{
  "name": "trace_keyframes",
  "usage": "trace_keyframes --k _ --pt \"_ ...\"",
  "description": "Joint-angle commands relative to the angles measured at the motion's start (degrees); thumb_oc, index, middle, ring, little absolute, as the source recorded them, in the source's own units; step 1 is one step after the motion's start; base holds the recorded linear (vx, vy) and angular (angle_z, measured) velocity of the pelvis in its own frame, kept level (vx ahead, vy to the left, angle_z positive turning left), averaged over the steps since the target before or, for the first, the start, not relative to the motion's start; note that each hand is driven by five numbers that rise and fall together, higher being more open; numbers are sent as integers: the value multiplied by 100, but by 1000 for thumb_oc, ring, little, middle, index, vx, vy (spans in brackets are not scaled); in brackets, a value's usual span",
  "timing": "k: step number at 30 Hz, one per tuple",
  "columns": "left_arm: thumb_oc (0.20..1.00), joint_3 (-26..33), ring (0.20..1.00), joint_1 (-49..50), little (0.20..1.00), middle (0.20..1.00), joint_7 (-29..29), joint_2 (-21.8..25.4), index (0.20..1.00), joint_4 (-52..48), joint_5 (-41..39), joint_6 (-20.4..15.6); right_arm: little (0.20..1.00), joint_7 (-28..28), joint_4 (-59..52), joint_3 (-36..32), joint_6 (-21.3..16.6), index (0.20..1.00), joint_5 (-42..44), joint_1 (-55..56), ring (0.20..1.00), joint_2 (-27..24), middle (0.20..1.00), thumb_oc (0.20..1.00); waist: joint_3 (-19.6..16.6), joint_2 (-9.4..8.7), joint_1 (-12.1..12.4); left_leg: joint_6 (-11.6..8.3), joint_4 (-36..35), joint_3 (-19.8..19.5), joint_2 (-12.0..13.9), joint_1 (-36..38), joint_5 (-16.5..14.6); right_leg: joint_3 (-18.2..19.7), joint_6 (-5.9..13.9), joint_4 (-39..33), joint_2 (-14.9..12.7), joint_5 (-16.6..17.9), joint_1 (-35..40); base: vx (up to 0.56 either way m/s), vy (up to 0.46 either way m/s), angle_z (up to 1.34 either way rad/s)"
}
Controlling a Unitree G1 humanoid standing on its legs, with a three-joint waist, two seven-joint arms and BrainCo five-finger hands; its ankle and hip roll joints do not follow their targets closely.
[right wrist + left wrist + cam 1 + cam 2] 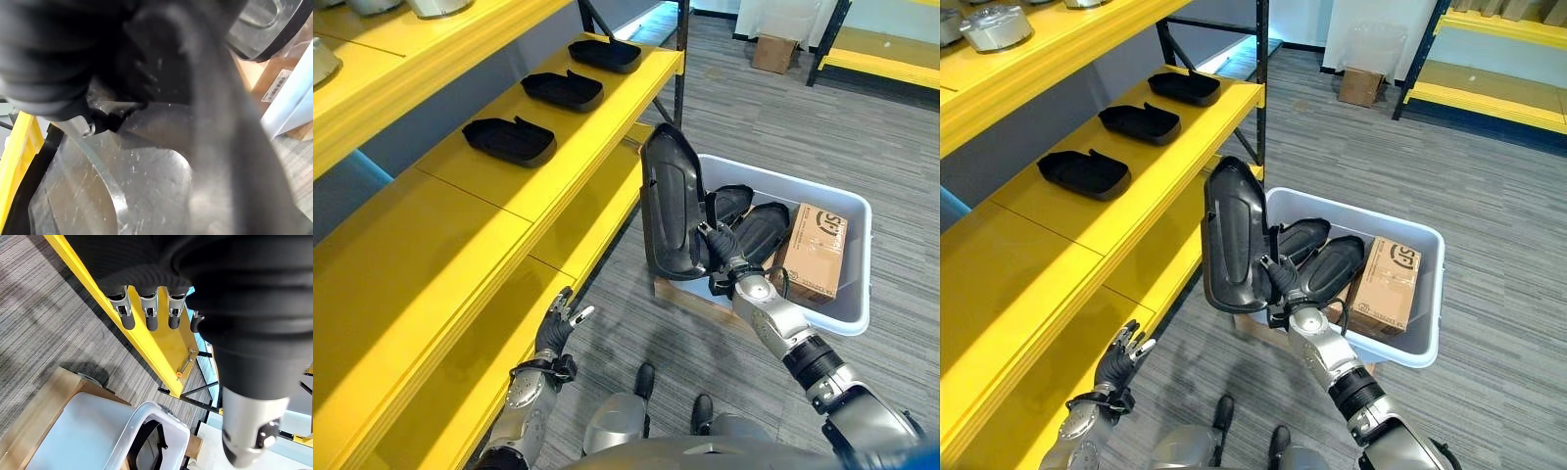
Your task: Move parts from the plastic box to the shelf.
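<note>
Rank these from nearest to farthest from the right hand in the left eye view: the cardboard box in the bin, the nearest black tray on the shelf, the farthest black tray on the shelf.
1. Cardboard box: in the plastic bin, just beyond the right hand, whose fingers grip the upright black part.
2. Nearest black tray: on the yellow shelf, to the hand's left.
3. Farthest black tray: at the shelf's far end.

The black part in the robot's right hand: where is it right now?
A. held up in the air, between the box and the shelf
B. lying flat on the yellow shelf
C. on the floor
A: the right hand grips the black part upright, lifted clear of the plastic box and short of the yellow shelf.
</note>
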Motion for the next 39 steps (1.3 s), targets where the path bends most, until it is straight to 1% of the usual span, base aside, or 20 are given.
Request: trace_keyframes --k 1,2,3,4,5,6,8,10,11,13,14,16,17,18,20,22,24,28,34,39 --pt "1000 -12 1000 -314 1000 1000 -182 235 1000 -390 379 -92 200 -144 -657 -145 -610 200 -132 -145 200 203 200 200 38 -370 -91 421 550 609 -587 104 -850 68 246 -502 -176 406 137 -78 -72 35" --pt "1000 -91 1000 -463 1000 1000 -388 228 1000 -366 426 32 200 -381 -807 -217 -618 200 -263 -10 200 160 200 200 61 -352 -289 309 832 1511 -362 31 -928 -275 244 -529 -319 415 172 -66 -7 88" --pt "1000 -132 1000 -539 1000 1000 -466 213 1000 -332 455 55 200 -438 -863 -270 -629 200 -354 49 200 130 200 200 63 -352 -385 270 922 1899 -224 43 -975 -446 241 -524 -388 403 188 -29 100 252" --pt "1000 -220 1000 -673 1000 1000 -481 174 1000 -289 433 98 200 -355 -917 -352 -583 200 -490 61 200 69 200 200 74 -355 -504 143 1069 2146 6 60 -1047 -621 250 -473 -506 324 251 -53 288 295" --pt "1000 -319 1000 -813 1000 1000 -330 107 1000 -279 335 42 200 -159 -912 -377 -433 200 -556 -118 200 -1 200 200 98 -360 -550 17 952 2042 350 56 -790 -685 177 -343 -624 290 186 -7 351 246" --pt "1000 -325 1000 -820 1000 1000 -294 106 1000 -315 269 56 200 -128 -914 -372 -379 200 -549 -162 200 -31 200 200 83 -351 -546 -65 817 1955 490 99 -648 -677 169 -316 -640 255 188 14 363 74" --pt "1000 -294 1000 -789 1000 1000 -300 91 1000 -367 226 81 200 -87 -902 -373 -246 200 -502 -262 200 -86 200 200 30 -337 -515 -252 592 1800 873 88 -218 -686 133 -267 -687 184 195 97 288 9" --pt "1000 -279 1000 -766 1000 1000 -362 84 1000 -387 225 107 200 -81 -867 -362 -203 200 -502 -325 200 -104 200 200 35 -301 -531 -408 488 1817 1312 10 264 -794 83 -117 -790 66 211 111 335 7" --pt "1000 -282 1000 -780 1000 1000 -396 81 1000 -356 216 104 200 -56 -860 -370 -197 200 -519 -326 200 -124 200 200 41 -301 -567 -471 476 1909 1421 55 276 -848 104 -21 -870 -52 250 120 367 8" --pt "1000 -326 1000 -840 1000 1000 -416 58 1000 -230 266 32 200 10 -862 -396 -198 200 -539 -324 200 -196 200 200 57 -247 -667 -485 346 2285 1596 226 232 -1099 117 331 -1099 -196 170 122 511 13" --pt "1000 -394 1000 -869 1000 1000 -355 62 1000 -203 286 13 200 27 -862 -385 -188 200 -521 -330 200 -214 200 200 89 -219 -700 -513 380 2364 1598 260 239 -1180 118 555 -1211 -280 125 154 602 25" --pt "1000 -473 1000 -882 1000 1000 -248 65 1000 -96 551 -115 200 59 -817 -383 -186 200 -479 -319 200 -212 200 200 126 -156 -675 -467 430 2336 1450 290 67 -1235 147 770 -1296 -332 95 158 461 51" --pt "1000 -513 1000 -871 1000 1000 -240 98 1000 -94 576 -149 200 81 -802 -391 -213 200 -521 -314 200 -227 200 200 146 -127 -647 -419 458 2315 1338 326 -86 -1261 183 861 -1358 -336 83 211 539 107" --pt "1000 -531 1000 -797 1000 1000 -126 136 1000 -146 651 -132 200 129 -773 -398 -201 200 -579 -293 200 -205 200 200 173 -52 -560 -334 472 2249 1095 421 -284 -1295 275 897 -1463 -292 125 199 492 115" --pt "1000 -537 1000 -767 1000 1000 -101 160 1000 -156 642 -162 200 140 -780 -384 -191 200 -615 -294 200 -187 200 200 177 -36 -528 -306 461 2220 1008 462 -328 -1306 320 862 -1499 -252 154 132 338 78" --pt "1000 -479 1000 -674 1000 1000 -65 240 1000 -246 585 -203 200 143 -808 -295 -59 200 -628 -340 200 -132 200 200 180 -24 -420 -228 351 2175 824 576 -398 -1325 490 714 -1606 -93 189 89 295 21" --pt "1000 -456 1000 -655 1000 1000 -27 291 1000 -309 550 -225 200 175 -810 -233 -11 200 -673 -402 200 -107 200 200 198 -34 -352 -193 291 2168 768 603 -407 -1355 584 611 -1670 14 211 34 189 27" --pt "1000 -354 1000 -652 1000 1000 -47 421 1000 -380 475 -305 200 124 -771 -85 -65 200 -751 -676 200 15 200 200 299 -145 -91 -53 362 2127 650 497 -536 -1467 760 393 -1828 262 270 -3 202 16" --pt "1000 -387 1000 -760 1000 1000 -227 588 1000 -562 602 -239 200 -59 -635 -54 -59 200 -732 -1107 200 177 200 200 458 -335 292 129 604 2119 497 240 -707 -1663 837 331 -1988 351 517 -58 137 21" --pt "1000 -438 1000 -853 1000 1000 -325 583 1000 -543 560 -141 200 -49 -444 -64 172 200 -574 -1204 200 227 200 200 428 -482 459 320 766 1985 297 123 -892 -1630 886 506 -2066 463 665 -17 141 15"
